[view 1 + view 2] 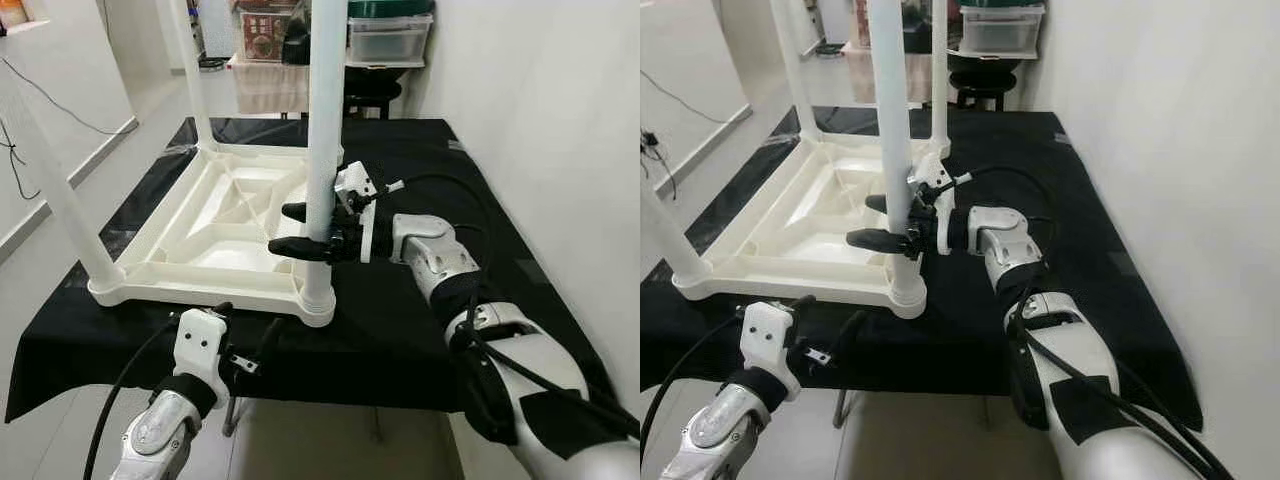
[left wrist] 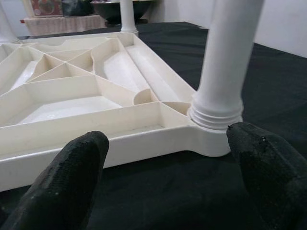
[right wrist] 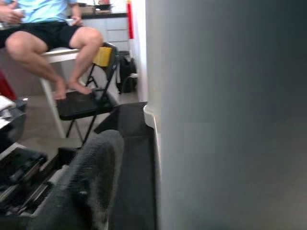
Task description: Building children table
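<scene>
Children's table (image 1: pixel 225 215), white plastic, lies upside down on the bench (image 1: pixel 400 320), which is draped in black cloth; the ribbed underside of the top faces up and its legs stand vertical from the corners. Four legs can be made out: one at the near left corner (image 1: pixel 70 215), one at each far corner (image 1: pixel 197 80), and the near right leg (image 1: pixel 322 150), which rises from a threaded collar (image 2: pixel 216 112) in the corner socket.

Right pincer (image 1: pixel 310 230) reaches in from the right at mid-height of the near right leg, its two black fingers set one on each side of the tube but not closed on it. In the right wrist view the leg fills the foreground beside one finger (image 3: pixel 91 182); a person sits with feet on a chair (image 3: pixel 88 103) in the background.

Left pincer (image 1: pixel 250 335) hovers low at the near edge of the bench, just in front of the tabletop rim, its fingers spread apart and holding nothing; in the left wrist view they frame the collar.

Handling, as judged: the moulded plastic is likely light and stiff, with a smooth, somewhat slippery tube. A firm grip around the leg's middle suits turning it home, while the rim near the socket offers a place to steady the top.
</scene>
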